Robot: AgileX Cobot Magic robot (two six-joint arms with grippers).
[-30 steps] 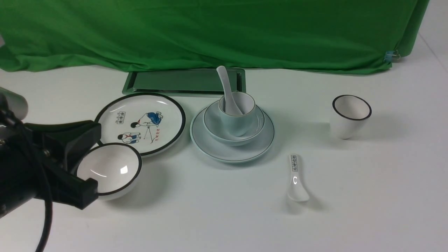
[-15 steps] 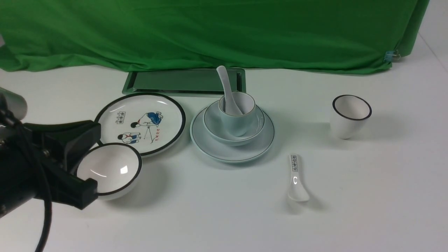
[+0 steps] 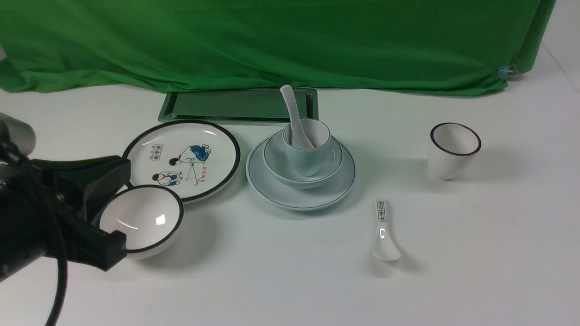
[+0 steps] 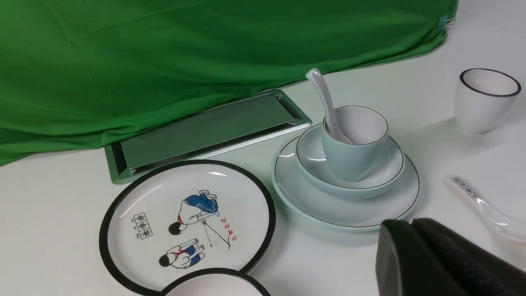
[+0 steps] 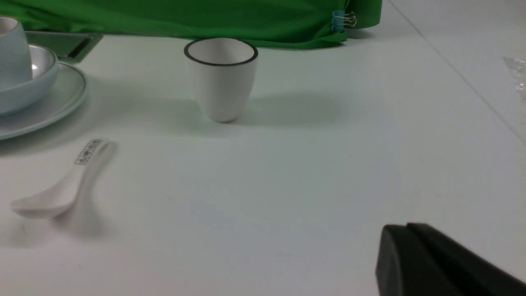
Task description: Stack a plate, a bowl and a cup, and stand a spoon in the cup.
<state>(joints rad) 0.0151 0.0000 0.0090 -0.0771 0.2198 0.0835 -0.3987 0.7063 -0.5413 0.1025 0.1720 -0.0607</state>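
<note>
With jaws fully closed and empty, the right gripper has moved lower while the left gripper (image 4: 411,224) holds position unchanged from the earlier frame, as does the nested assembly: pale blue-white plate (image 3: 290,199), bowl (image 3: 290,174) centred thereon, rounded cup (image 3: 307,158) upright inside, glossy white spoon (image 3: 292,108) leaning within.

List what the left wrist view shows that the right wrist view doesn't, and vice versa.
Left wrist only: cartoon-figure plate, black-rimmed bowl, plain white soup spoon standing in the pale blue cup.
Right wrist only: crumpled clear plastic at the frame edge.
Both: pale blue cup, bowl and plate stacked, black-rimmed tapered cup, printed-handle spoon, green cloth, green tray, binder clip.
</note>
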